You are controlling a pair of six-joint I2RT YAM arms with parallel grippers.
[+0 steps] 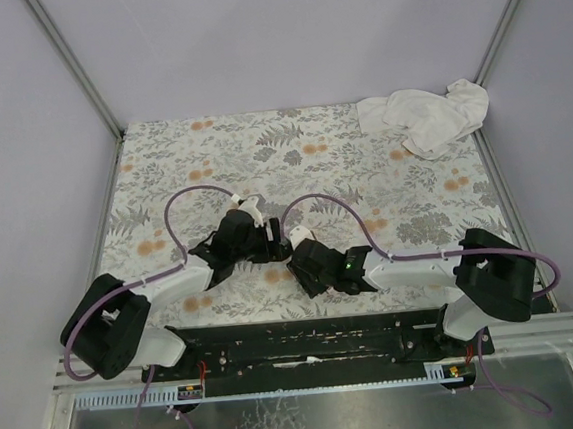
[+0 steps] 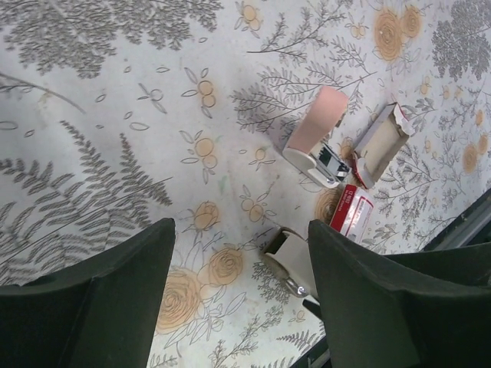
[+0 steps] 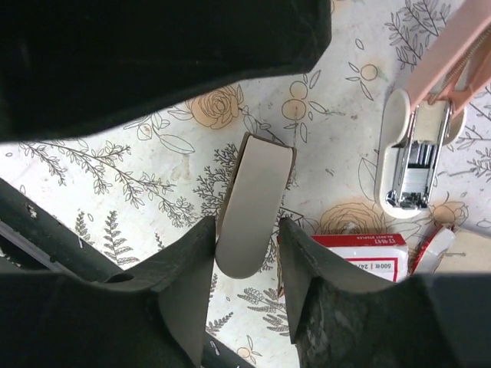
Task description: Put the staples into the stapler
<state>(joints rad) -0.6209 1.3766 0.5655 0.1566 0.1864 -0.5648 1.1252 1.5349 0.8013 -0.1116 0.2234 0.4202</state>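
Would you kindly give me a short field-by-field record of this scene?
stapler: open, pink top raised
staples box: lying beside the stapler's base
tan tray: out of the box, beside stapler
left claw: open, holding nothing
right claw: straddles a beige piece; grip unclear
white cloth: far right corner

The stapler (image 2: 316,142) is pink-and-cream, the staples box (image 2: 355,213) red-and-white, the tablecloth (image 2: 115,115) grey-orange floral.
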